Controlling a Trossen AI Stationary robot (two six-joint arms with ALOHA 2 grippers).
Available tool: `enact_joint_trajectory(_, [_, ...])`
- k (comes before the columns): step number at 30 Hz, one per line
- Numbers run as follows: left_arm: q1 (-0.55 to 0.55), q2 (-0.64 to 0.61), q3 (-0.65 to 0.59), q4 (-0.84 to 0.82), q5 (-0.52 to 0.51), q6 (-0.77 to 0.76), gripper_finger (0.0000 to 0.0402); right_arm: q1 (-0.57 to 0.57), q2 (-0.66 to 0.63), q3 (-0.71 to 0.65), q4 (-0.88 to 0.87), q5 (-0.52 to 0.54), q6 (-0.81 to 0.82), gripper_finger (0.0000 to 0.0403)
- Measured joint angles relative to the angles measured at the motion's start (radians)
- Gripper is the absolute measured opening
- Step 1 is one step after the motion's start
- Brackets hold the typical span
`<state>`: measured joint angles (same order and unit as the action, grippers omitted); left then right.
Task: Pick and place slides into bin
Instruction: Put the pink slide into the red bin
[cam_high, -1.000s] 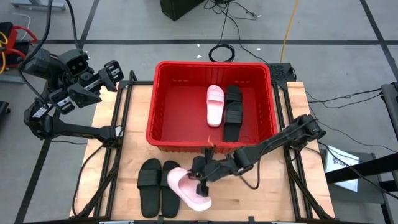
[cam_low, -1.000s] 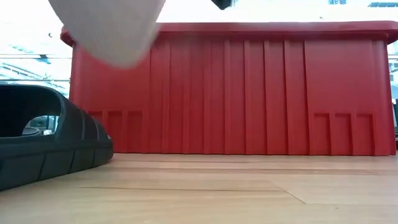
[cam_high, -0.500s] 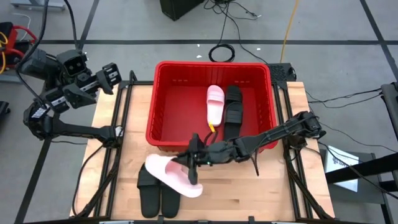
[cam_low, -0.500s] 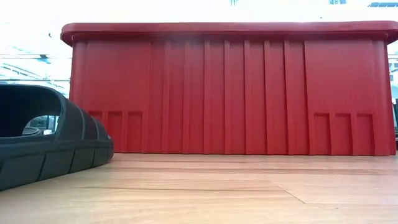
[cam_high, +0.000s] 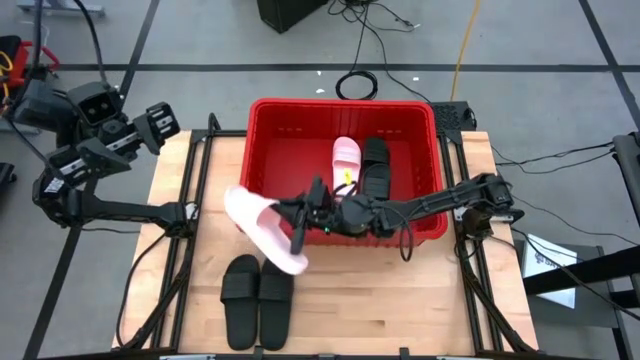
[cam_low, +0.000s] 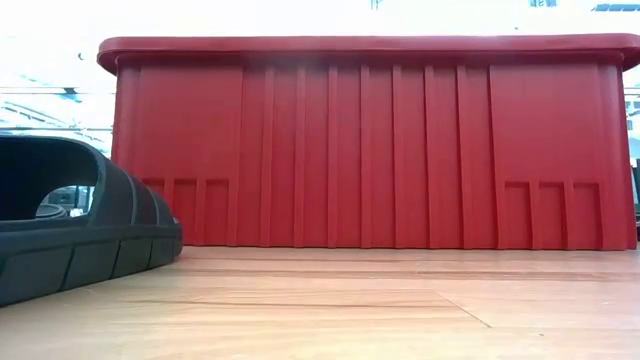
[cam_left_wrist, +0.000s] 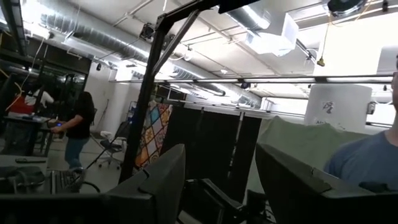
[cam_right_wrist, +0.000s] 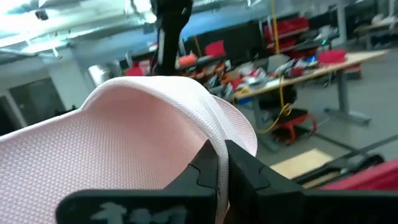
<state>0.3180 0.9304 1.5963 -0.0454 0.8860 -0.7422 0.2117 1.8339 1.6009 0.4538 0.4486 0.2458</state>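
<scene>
A: Where are we on the slides? We see the right pincer (cam_high: 297, 226) up off the desk (cam_high: 400, 315) with a pink slide (cam_high: 262, 228) hanging from it, at the near-left corner of the bin (cam_high: 262, 205).

B: Agreed. Slide is carried high and tilted, our guess so it clears the rim before going in. Part of it overlaps the bin's near-left corner; most of it is outside the rim, over the desk.

A: Grip?

B: Right pincer is clenched on the slide. In the right wrist view the two fingers (cam_right_wrist: 239, 168) are pinched together on the edge of the pink strap.

A: Rest of the pile?

B: One pink slide in the bin (cam_high: 343, 160) with a black slide (cam_high: 373, 175) just beside it. We still have a black pair (cam_high: 257, 300) side by side on the desk, near edge.

A: Left arm?

B: Parked off the desk's far-left corner. Left pincer (cam_high: 160, 122) is half open and holds nothing.
</scene>
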Motion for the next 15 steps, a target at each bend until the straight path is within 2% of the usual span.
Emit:
enact_joint_trajectory(4, [0.000, 0.007, 0.000, -0.002, -0.014, 0.009, 0.0202, -0.037, -0.010, 0.000, 0.014, 0.001, -0.048, 0.0004])
enact_joint_trajectory(8, [0.000, 0.013, 0.000, -0.003, -0.086, 0.043, 0.0202, -0.076, -0.046, 0.000, -0.047, 0.004, -0.129, 0.0004])
enact_joint_trajectory(12, [0.003, 0.018, 0.000, -0.003, -0.156, 0.074, 0.0202, -0.114, -0.130, 0.000, -0.253, 0.092, -0.164, 0.0004])
enact_joint_trajectory(15, [0.003, 0.019, 0.000, -0.003, -0.206, 0.097, 0.0202, -0.137, -0.209, 0.000, -0.472, 0.168, -0.166, 0.0004])
